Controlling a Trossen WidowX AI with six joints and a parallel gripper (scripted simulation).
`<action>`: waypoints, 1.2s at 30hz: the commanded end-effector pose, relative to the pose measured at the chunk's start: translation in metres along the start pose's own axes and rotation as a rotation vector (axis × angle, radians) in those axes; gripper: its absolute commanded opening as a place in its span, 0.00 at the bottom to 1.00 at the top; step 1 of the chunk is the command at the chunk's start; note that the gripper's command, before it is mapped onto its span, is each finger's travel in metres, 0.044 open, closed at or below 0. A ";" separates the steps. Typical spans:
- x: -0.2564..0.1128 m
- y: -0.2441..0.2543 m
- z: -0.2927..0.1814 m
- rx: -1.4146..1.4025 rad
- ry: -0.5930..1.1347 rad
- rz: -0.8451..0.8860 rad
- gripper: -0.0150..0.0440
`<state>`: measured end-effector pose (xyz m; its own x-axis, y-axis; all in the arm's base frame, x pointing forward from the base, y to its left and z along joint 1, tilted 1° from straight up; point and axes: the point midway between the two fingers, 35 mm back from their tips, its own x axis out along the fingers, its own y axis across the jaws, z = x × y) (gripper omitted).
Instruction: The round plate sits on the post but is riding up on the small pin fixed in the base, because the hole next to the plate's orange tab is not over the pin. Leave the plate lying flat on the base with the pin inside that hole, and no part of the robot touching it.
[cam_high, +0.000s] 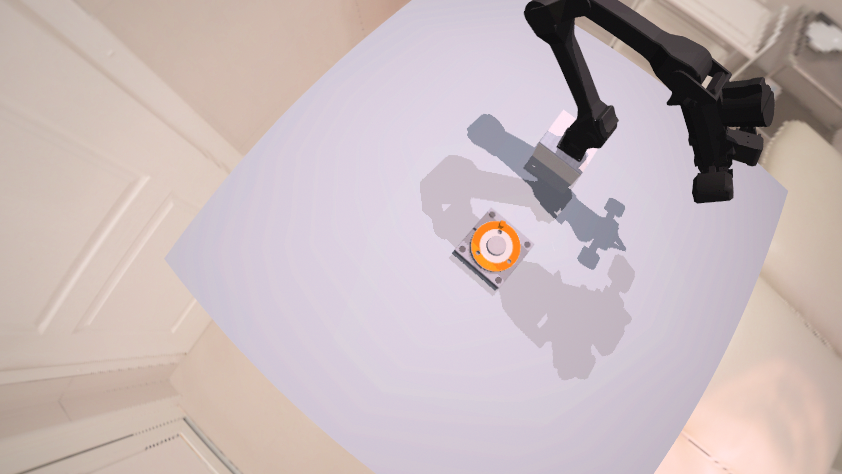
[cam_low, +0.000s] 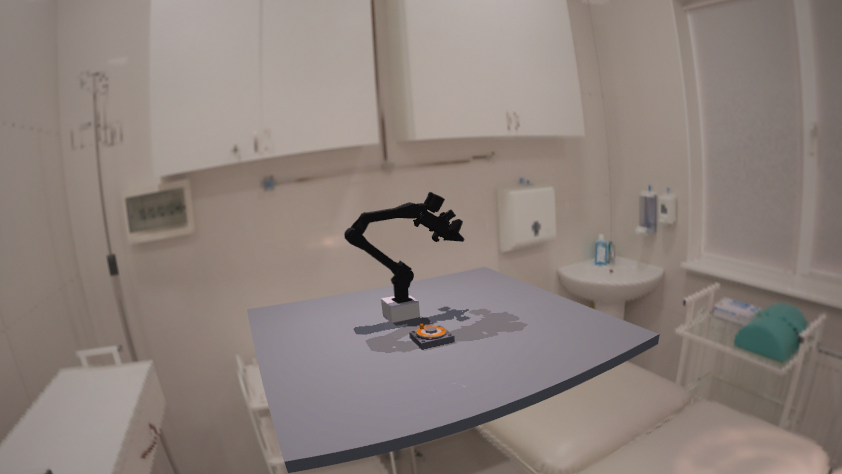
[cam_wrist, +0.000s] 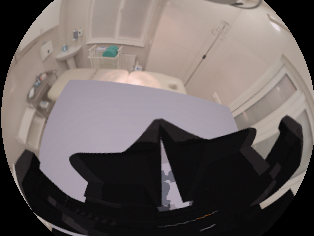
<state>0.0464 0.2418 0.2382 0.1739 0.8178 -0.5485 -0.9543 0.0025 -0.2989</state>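
The round plate, an orange ring (cam_high: 496, 266) (cam_low: 443, 332) with a white middle, sits around the post (cam_high: 496, 245) on the square grey base (cam_high: 489, 274) (cam_low: 433, 343). Its orange tab (cam_high: 501, 224) (cam_low: 421, 325) is on the side toward the arm's mount. A small dark hole (cam_high: 499, 231) shows beside the tab. The pin cannot be made out, and I cannot tell whether the plate lies flat or slightly tilted. My gripper (cam_low: 461, 237) (cam_wrist: 158, 122) is shut and empty, high above the table and well away from the plate.
The arm's pale mount block (cam_high: 552, 166) (cam_low: 401, 310) stands on the table (cam_high: 353, 176) (cam_low: 365, 388) behind the base. The arm reaches up and sideways from it. Arm shadows fall around the base.
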 end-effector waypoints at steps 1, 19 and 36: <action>0.015 -0.030 -0.026 0.123 0.133 -0.074 0.25; 0.005 -0.138 -0.175 0.760 0.620 -0.378 0.25; -0.082 -0.145 -0.332 1.538 0.916 -0.565 0.25</action>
<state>0.2546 0.0013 0.0757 0.1181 0.0150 -0.9929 -0.1022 0.9948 0.0029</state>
